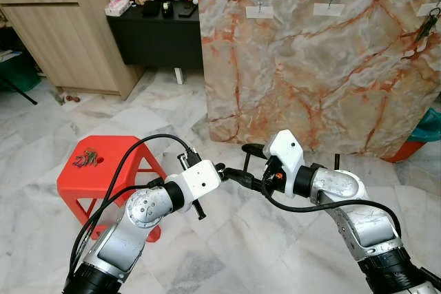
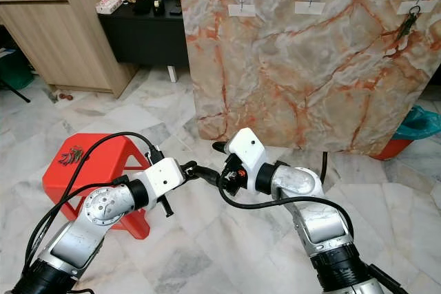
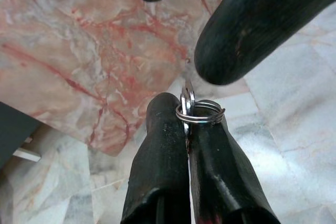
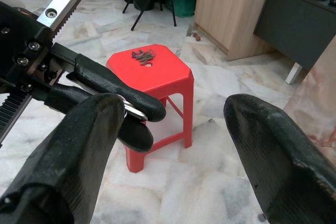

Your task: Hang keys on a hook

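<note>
My left gripper [image 3: 187, 109] is shut on a silver key ring [image 3: 200, 113] with a key, pinched at its fingertips. It is held out in front of me above the marble floor [image 1: 242, 178]. My right gripper [image 4: 173, 124] stands open, both fingers just beyond the left gripper's tips, and does not grip the ring. On a red stool [image 1: 105, 170] to the left lies another bunch of keys [image 1: 87, 159]. Small hooks [image 1: 260, 5] on white pads stick to the marble panel [image 1: 317, 74] ahead. The far-right hook carries a hanging bunch of keys [image 1: 427, 27].
A wooden cabinet [image 1: 62, 25] and a black sideboard [image 1: 155, 36] with small figurines stand at the back left. A teal and orange bin [image 1: 422, 137] sits at the right by the panel. Open marble floor [image 1: 227, 239] lies below my arms.
</note>
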`<state>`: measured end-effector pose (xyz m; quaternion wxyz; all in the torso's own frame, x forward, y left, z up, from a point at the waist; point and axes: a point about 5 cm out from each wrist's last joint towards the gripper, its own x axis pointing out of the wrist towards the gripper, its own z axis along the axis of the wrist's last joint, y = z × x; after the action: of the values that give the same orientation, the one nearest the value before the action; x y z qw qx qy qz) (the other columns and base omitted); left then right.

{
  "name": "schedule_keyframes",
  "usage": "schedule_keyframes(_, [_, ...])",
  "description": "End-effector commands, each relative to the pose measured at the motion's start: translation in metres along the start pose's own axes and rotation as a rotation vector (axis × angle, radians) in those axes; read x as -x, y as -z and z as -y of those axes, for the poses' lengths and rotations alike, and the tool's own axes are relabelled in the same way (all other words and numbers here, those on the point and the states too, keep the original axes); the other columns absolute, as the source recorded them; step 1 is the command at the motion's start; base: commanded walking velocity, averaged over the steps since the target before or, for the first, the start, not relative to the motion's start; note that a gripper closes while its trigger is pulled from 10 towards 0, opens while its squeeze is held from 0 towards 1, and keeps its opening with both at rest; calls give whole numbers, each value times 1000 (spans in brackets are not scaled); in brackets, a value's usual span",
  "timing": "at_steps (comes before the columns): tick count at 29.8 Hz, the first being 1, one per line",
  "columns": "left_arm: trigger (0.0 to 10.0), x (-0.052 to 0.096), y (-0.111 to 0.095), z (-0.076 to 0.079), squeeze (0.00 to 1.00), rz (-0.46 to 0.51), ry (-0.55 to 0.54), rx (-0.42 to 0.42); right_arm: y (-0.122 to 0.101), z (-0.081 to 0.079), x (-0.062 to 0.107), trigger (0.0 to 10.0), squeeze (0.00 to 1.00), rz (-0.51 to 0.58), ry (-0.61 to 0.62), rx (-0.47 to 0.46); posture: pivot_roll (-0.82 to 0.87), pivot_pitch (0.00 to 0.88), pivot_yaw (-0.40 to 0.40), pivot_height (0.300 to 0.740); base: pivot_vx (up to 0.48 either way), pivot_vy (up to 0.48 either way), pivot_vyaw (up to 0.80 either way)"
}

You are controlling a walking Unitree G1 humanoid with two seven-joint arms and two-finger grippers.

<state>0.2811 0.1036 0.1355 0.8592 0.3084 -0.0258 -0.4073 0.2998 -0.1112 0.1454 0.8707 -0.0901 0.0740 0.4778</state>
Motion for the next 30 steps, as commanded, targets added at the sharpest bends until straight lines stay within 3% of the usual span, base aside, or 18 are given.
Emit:
schedule_keyframes(1, [10000, 0, -2, -1, 0, 6, 1, -22, -4, -2, 0, 10000, 0, 13, -9, 8, 113, 74, 38, 740, 0, 0, 0])
schedule_keyframes(7, [10000, 1, 0, 0, 0, 4, 5, -22, -3, 1, 0, 10000, 0, 9, 12, 7, 116, 76, 40, 740, 0, 0, 0])
schedule_keyframes(12, [10000, 4, 6, 8, 0, -34, 76, 5, -3, 14, 2, 10000, 0, 16, 126, -15, 118, 77, 44, 740, 0, 0, 0])
schedule_keyframes(14, [10000, 12, 22, 19, 0, -142, 195, -58, 0, 22, 3, 10000, 0, 5, 188, -44, 120, 78, 45, 740, 0, 0, 0])
schedule_keyframes(18, [10000, 20, 37, 25, 0, -233, 232, -25, 4, 23, 3, 10000, 0, -6, 202, -54, 122, 80, 50, 740, 0, 0, 0])
schedule_keyframes(22, [10000, 43, 73, 27, 0, -468, 304, -81, 5, 20, 1, 10000, 0, -6, 199, -62, 127, 84, 57, 740, 0, 0, 0])
schedule_keyframes(25, [10000, 55, 90, 24, 0, -548, 261, -14, 7, 18, -2, 10000, 0, -6, 195, -70, 137, 83, 62, 740, 0, 0, 0])
schedule_keyframes(30, [10000, 75, 123, 44, 0, -694, 301, 79, 12, 14, -9, 10000, 0, -20, 184, -81, 144, 81, 66, 740, 0, 0, 0])
